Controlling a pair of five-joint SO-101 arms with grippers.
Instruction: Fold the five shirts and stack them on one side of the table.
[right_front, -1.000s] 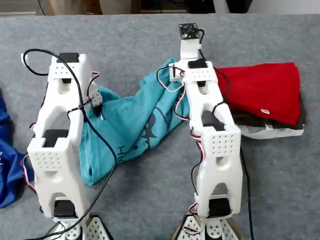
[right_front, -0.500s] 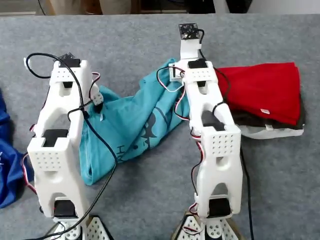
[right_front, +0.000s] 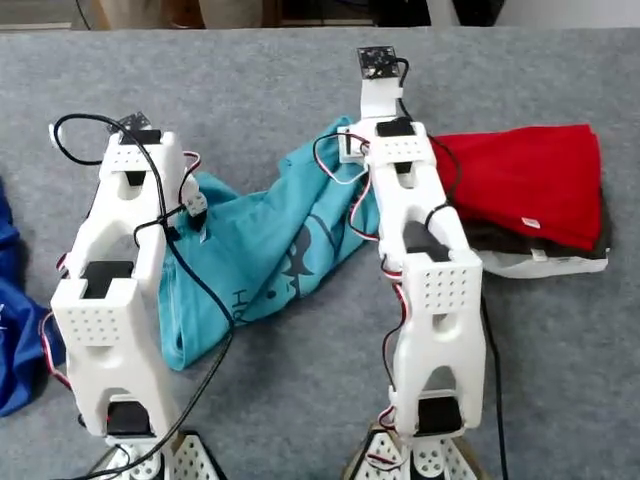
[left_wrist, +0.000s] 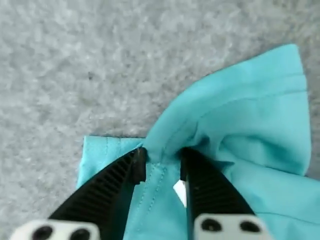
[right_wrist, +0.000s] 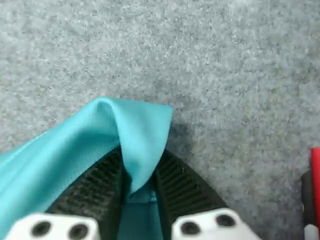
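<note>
Since a moment ago the left arm (right_front: 115, 260) has tipped slightly at the wrist, while the right arm (right_front: 430, 290) has stayed put. At the left edge lies a crumpled blue shirt (right_front: 15, 340). Next, the left gripper (left_wrist: 161, 159) pinches a hemmed fold of the teal shirt (right_front: 270, 240), which is sprawled on the grey table (right_front: 250, 80) between the arms, and the right gripper (right_wrist: 141, 167) is clamped on another corner of it. Far right, a folded red shirt (right_front: 525, 180) tops a pile (right_front: 540, 262) of what look like a dark and a white garment.
</note>
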